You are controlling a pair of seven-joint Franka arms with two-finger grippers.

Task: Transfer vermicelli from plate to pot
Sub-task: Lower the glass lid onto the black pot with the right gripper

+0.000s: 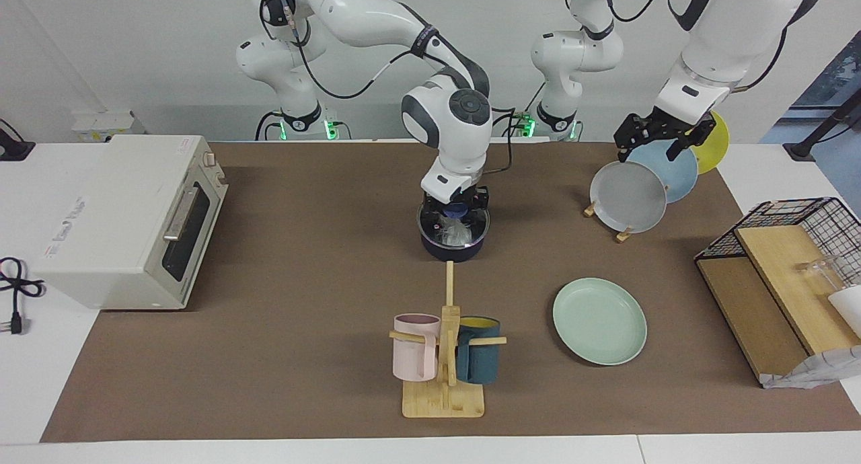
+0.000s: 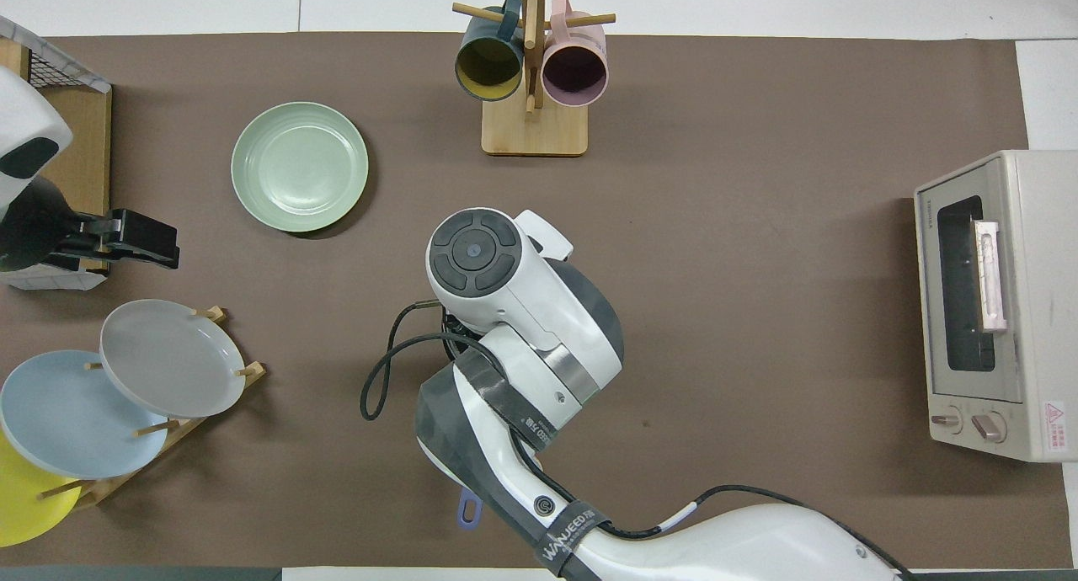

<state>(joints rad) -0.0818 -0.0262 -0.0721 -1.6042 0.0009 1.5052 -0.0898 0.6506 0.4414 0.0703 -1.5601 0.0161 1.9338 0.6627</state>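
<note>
Right gripper (image 1: 455,216): jaws shut, over the pot's mouth; contact with the pot cannot be told
Left gripper (image 1: 658,136): jaws released, waiting over the plate rack
Plate (image 1: 599,321): empty
Risk: pot may shift as the right gripper moves, if the two are touching

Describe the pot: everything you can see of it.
The pot is a small, dark navy-black saucepan with a round wall and a shiny rim, standing upright on the brown mat mid-table, nearer to the robots than the mug rack. In the overhead view only the blue handle's looped end shows, pointing toward the robots. A whitish, glossy tangle of vermicelli lies inside. The right gripper, shut, is over its mouth; contact with the pot cannot be told.
</note>
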